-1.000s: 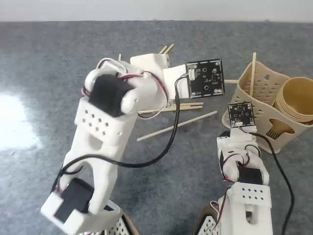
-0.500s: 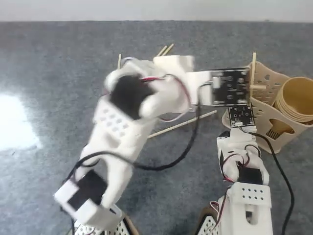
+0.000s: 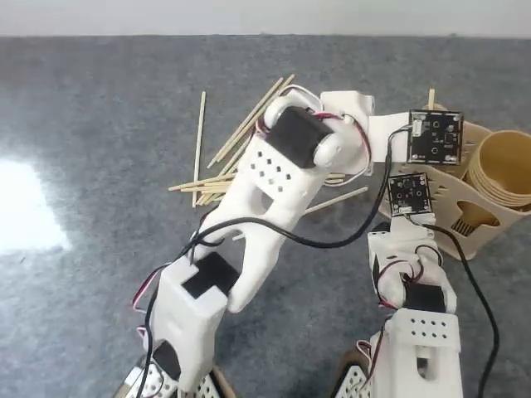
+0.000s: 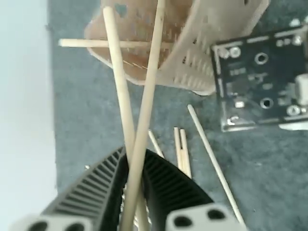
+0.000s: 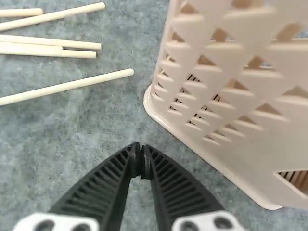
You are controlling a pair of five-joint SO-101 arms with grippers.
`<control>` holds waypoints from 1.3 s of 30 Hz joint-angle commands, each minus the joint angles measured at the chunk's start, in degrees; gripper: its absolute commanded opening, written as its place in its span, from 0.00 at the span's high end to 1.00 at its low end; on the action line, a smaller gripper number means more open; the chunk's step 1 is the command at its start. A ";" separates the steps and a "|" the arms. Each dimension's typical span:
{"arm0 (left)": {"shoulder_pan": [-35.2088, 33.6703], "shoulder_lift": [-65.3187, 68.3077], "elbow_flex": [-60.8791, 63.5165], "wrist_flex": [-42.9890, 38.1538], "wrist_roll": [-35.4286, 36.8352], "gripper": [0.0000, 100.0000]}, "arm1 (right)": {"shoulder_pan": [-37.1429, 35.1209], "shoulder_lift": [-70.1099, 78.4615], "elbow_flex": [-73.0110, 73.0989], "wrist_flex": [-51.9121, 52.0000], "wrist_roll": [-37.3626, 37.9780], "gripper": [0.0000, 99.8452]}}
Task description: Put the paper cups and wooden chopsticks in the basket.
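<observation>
Fingers of the left gripper are pinched tight on two crossed chopsticks, tips up by the basket rim. Whole left arm has swung a bit closer to the basket, still over the loose pile, in about a second, so I'd guess a drop is next. Paper cups already sit stacked inside the basket. Right gripper hasn't budged, closed on nothing just beside the basket wall.

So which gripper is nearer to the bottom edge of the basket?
Right. The right gripper sits low, shut, just short of the basket's bottom corner. The left gripper is farther back above the loose chopsticks, holding two chopsticks that point toward the basket.
</observation>
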 commanded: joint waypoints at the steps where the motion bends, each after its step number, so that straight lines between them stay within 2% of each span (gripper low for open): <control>1: 1.14 0.62 -2.86 0.97 -0.09 0.99 | 0.13 -0.84 -0.62 -0.75 -0.70 0.99; 3: 2.46 1.49 -3.12 -0.09 0.18 0.99 | 0.13 -0.84 -0.62 -0.84 -0.70 0.99; 10: 7.30 2.55 -2.77 -11.25 7.56 0.98 | 0.13 -0.84 -0.62 -0.84 -0.70 0.99; 14: 8.53 4.66 -3.03 -14.07 10.81 0.91 | 0.13 -0.84 -0.62 -0.75 -0.62 0.99; 21: 6.33 6.15 -3.03 -7.74 7.82 0.95 | 0.13 -0.84 -0.62 -0.75 -0.62 0.99; 26: 5.80 5.98 -5.41 -5.80 8.26 0.93 | 0.13 -0.84 -0.62 -0.75 -0.62 0.99; 30: 5.63 5.98 -12.00 -4.13 12.13 0.90 | 0.13 -0.84 -0.62 -0.75 -0.62 0.99; 33: 4.31 5.98 -17.01 -0.53 12.48 0.90 | 0.13 -0.84 -0.62 -0.75 -0.62 0.99; 35: 2.46 5.98 -20.09 1.23 12.66 0.90 | 0.13 -0.84 -0.62 -0.75 -0.62 0.99; 39: -2.55 5.19 -24.04 1.32 18.29 0.90 | 0.13 -0.84 -0.62 -0.75 -0.62 0.99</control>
